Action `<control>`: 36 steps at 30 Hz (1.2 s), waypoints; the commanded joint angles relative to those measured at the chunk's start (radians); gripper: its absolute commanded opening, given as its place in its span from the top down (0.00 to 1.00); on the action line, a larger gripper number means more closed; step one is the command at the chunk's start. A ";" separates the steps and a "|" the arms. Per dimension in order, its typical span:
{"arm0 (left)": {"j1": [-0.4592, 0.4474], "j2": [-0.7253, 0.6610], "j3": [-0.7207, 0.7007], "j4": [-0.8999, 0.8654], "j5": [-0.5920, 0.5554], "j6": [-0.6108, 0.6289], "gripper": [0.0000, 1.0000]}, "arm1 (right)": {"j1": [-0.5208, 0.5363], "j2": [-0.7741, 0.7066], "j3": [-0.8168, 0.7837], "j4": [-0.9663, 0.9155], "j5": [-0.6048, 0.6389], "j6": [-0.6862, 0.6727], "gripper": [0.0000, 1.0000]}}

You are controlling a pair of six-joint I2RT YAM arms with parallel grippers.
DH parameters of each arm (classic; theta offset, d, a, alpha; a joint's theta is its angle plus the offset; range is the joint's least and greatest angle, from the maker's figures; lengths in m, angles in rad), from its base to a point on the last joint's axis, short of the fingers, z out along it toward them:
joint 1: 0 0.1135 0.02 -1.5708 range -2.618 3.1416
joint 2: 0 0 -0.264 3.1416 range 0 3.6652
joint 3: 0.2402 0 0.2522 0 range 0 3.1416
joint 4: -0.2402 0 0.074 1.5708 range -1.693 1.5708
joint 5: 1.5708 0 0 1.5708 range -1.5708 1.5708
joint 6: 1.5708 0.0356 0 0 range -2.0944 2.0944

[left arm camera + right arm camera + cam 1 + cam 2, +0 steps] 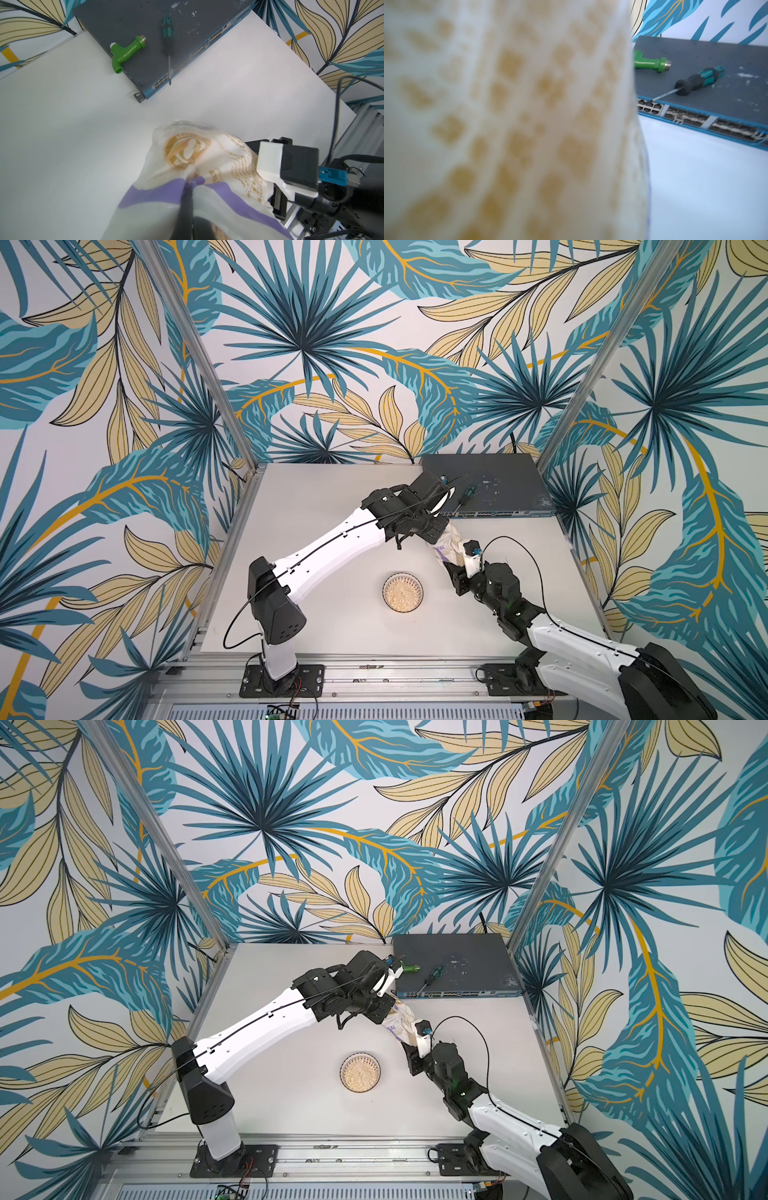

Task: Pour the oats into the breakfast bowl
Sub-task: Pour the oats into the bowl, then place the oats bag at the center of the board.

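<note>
White lattice-patterned bowl (385, 591) mid-front on white tabletop (316, 614); clear plastic oatmeal bag (448, 548) behind it, rightward; grey network switch (498, 485) at rear right corner, carrying green pipe fitting (409, 969) left of teal-handled screwdriver (432, 974).

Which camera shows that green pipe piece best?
The left wrist view: the green pipe piece shows whole and sharp. In a top view it is tiny; in the right wrist view the bag hides one end.

Oats bag (508, 124) blurred close-up; green fitting (650, 63) partly hidden behind it.
</note>
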 commanded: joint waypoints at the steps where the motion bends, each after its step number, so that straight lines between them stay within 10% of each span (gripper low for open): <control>1: 0.060 -0.001 0.024 0.045 -0.117 -0.041 1.00 | -0.009 0.048 -0.065 0.271 -0.007 0.157 1.00; 10: 0.060 0.048 0.047 0.027 -0.095 -0.062 1.00 | -0.008 0.244 -0.119 0.496 0.025 0.189 0.87; 19: 0.022 0.081 0.054 0.019 -0.077 -0.106 1.00 | -0.009 0.222 -0.136 0.415 0.070 0.238 0.31; 26: 0.001 0.135 0.130 -0.014 -0.076 -0.131 1.00 | -0.007 -0.055 -0.089 0.073 0.018 0.267 0.02; 36: -0.019 0.247 0.272 -0.063 -0.052 -0.184 1.00 | -0.007 -0.519 0.034 -0.471 0.008 0.325 0.00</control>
